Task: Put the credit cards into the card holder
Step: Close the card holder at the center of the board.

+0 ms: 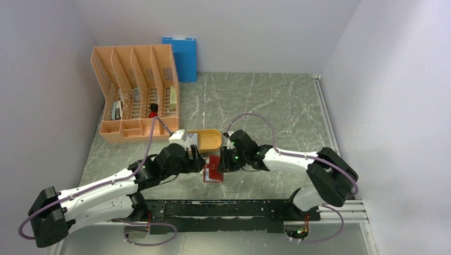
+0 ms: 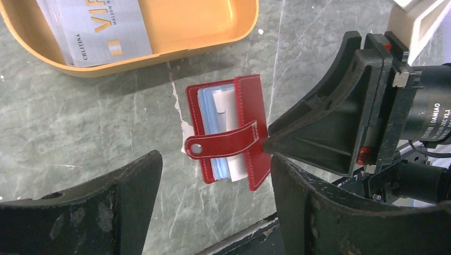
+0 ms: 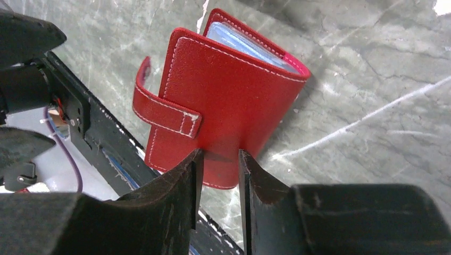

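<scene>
A red card holder [image 1: 214, 169] lies partly open on the grey desk [image 1: 266, 106], near an orange tray [image 2: 159, 53] of credit cards [image 2: 101, 26]. The left hand [image 2: 215, 159] hovers above it, wide. The right hand [image 3: 219, 159], narrow, straddles its cover edge; I cannot tell whether it grips.

Overhead rear view; both wrist views close above card holder [image 2: 248, 101]

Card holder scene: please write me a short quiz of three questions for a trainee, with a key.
1. True or false: the left gripper is shut.
2. The red cover of the card holder is between the fingers of: A) left gripper, B) right gripper, C) neither.
3. Fill in: the grey credit cards lie in the orange ____.
Key: 1 false; 2 B; 3 tray.
</scene>
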Tool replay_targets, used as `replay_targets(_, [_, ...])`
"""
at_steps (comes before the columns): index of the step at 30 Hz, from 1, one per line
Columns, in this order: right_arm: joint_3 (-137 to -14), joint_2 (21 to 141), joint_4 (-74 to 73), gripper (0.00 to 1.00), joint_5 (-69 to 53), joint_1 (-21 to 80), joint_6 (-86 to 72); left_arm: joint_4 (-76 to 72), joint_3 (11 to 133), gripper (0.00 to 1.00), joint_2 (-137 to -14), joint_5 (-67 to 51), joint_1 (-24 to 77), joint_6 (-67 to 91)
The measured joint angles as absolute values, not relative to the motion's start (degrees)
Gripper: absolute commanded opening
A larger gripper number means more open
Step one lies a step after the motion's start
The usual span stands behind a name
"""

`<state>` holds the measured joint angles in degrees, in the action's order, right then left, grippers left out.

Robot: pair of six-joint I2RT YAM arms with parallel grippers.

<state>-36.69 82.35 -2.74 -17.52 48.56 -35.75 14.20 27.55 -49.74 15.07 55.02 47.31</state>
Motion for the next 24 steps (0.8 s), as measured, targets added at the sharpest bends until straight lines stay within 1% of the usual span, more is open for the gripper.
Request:
replay_targets(8, [-39.27,86.89,-1.78,0.34,-16.53,50.19,-35.75,10.52,27.53,0.79,-55.37,13.78,55.02,46.61])
replay_targets(14, [-40.27,88.29,-2.02,0.34,-14.9,51.22,-35.81,7.94,27.53,0.77,-62.06,13.72,55.02,45.58])
replay_targets(20, [-40.38,88.66,-1.93,0.34,-14.48,51.48,-36.21,7.53,27.68,0.71,-70.7,13.8,55.02,45.45])
replay_targets(24, [-40.34,88.66,-1.83,0.35,-14.48,51.48,-36.38,6.61,28.75,0.62,-73.08,14.24,55.07,45.56])
